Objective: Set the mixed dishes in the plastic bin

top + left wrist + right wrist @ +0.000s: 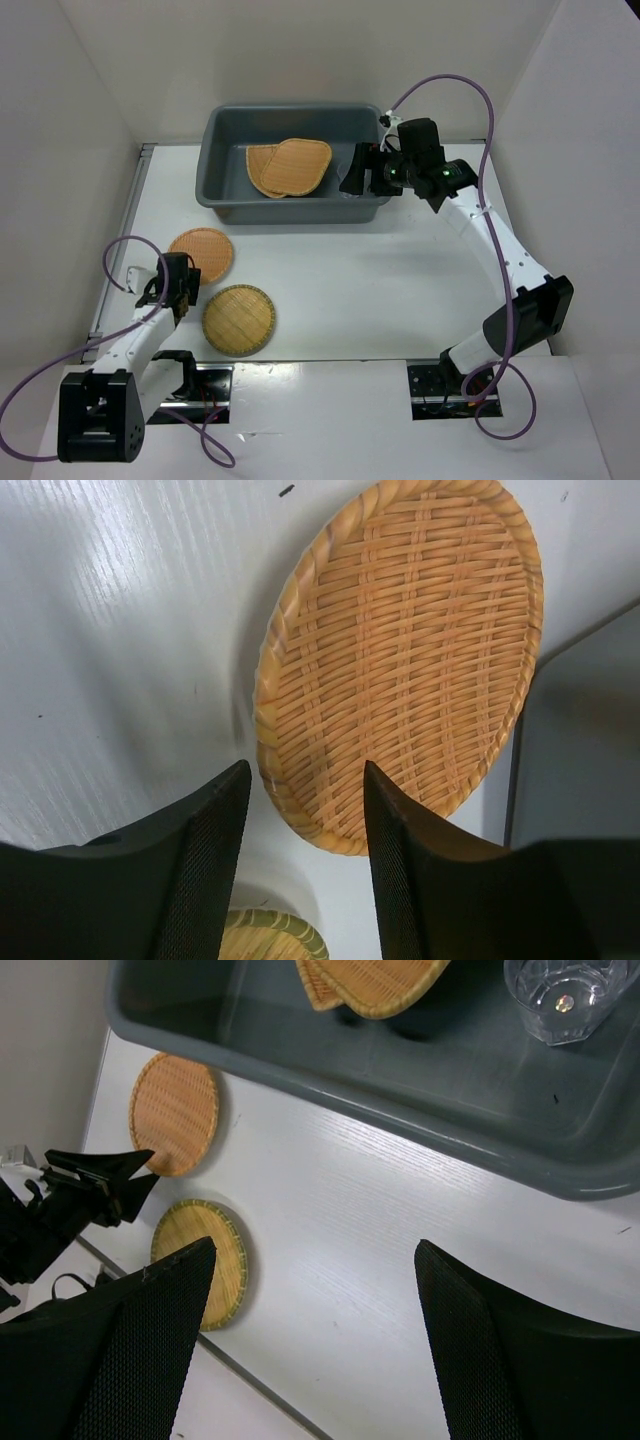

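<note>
While my left arm lies low over the worktop (pixel 400 290), the left claw (pixel 305 770) stands parted astride the rim of a round wicker tray (pixel 400 660), gripping nothing. My right arm stretches to the plastic bin (pixel 290 205), the right claw (pixel 310 1245) spread empty; two trays (pixel 290 165) and the glass cup (pixel 560 995) lie inside.

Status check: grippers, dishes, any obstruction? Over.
Left gripper open at orange round tray rim; right gripper open, empty, over bin. Two trays and cup in bin; green-rimmed round tray pending. Path looks clear.
</note>
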Controlling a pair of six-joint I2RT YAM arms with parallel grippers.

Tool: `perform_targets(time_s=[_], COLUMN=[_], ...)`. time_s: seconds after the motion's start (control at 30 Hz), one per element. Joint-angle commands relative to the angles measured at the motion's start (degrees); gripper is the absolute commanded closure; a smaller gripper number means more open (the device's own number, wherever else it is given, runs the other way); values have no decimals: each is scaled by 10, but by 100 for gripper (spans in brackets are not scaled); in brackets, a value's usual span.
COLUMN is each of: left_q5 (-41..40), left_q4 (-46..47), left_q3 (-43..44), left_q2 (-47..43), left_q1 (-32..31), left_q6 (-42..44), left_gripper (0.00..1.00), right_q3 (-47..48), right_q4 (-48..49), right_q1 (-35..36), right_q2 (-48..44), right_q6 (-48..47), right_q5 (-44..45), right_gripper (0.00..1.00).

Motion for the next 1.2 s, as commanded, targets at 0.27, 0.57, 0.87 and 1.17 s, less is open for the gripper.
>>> perform_targets(time_s=[0.27, 0.57, 0.87, 1.17], left_q5=[-16, -16, -35, -54], left_q4=[71, 91, 30, -170], left_q3=[-12, -1, 4, 44], left_q2=[34, 72, 18, -146], left_q1=[3, 3, 3, 9], left_q6=[-17, -17, -35, -36], left_gripper=[47, 71, 100, 100], right_q3=[8, -3, -15, -15], right_q4=[-2, -2, 3, 3], right_q1=[5, 5, 5, 5], right_q2=[10, -2, -13, -18], right_q6=[-9, -9, -9, -9], right_q5=[13, 27, 27, 22], right_gripper=[14, 14, 14, 14])
